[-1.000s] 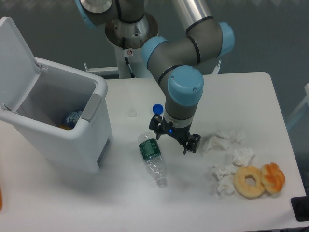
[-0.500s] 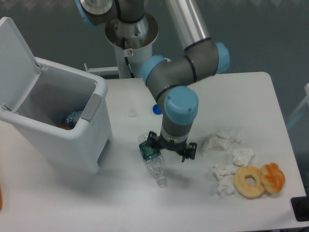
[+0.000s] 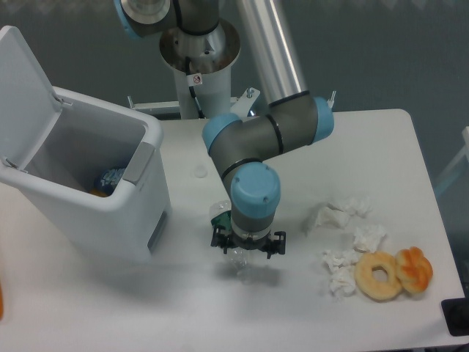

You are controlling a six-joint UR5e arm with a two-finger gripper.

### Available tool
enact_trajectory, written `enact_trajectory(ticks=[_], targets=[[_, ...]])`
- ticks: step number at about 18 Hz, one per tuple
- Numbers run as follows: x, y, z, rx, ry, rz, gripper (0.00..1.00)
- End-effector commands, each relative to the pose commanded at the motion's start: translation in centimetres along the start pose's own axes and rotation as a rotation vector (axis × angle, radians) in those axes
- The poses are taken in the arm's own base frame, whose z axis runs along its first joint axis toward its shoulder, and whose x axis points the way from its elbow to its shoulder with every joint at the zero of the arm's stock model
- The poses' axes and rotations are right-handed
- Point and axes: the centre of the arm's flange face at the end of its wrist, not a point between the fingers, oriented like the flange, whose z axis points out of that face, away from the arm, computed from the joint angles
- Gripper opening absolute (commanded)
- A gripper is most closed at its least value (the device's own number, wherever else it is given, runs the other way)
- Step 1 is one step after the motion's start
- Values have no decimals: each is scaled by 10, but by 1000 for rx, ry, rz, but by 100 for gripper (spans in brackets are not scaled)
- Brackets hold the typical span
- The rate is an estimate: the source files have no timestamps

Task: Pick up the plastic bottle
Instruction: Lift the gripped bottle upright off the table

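Note:
The plastic bottle (image 3: 220, 214) lies on the white table just right of the bin. Only its clear base end with a bit of the dark green label and a clear stretch under the wrist show; the arm hides the rest. My gripper (image 3: 248, 244) points straight down over the bottle's middle. It is open, with one finger (image 3: 218, 239) on the left of the bottle and the other on the right. I cannot tell whether the fingers touch the bottle.
A white bin (image 3: 150, 158) with its lid up stands at the left, with items inside. White tissue wads (image 3: 341, 214), a donut (image 3: 379, 276) and an orange pastry (image 3: 415, 268) lie at the right. The robot base (image 3: 198, 51) is at the back.
My gripper has moved left and toward the front, from beside the bottle to directly over it, and has come down. The bottle has not moved. The arm now hides the blue cap.

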Motion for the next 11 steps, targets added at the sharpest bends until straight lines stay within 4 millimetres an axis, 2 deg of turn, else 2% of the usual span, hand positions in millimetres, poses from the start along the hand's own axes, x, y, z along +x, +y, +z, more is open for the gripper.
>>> enact_trajectory(ticks=[7,11], targets=[[5,-6,4,-10,-22,6,100],[3,-16,9,-6,-28,-52,93]])
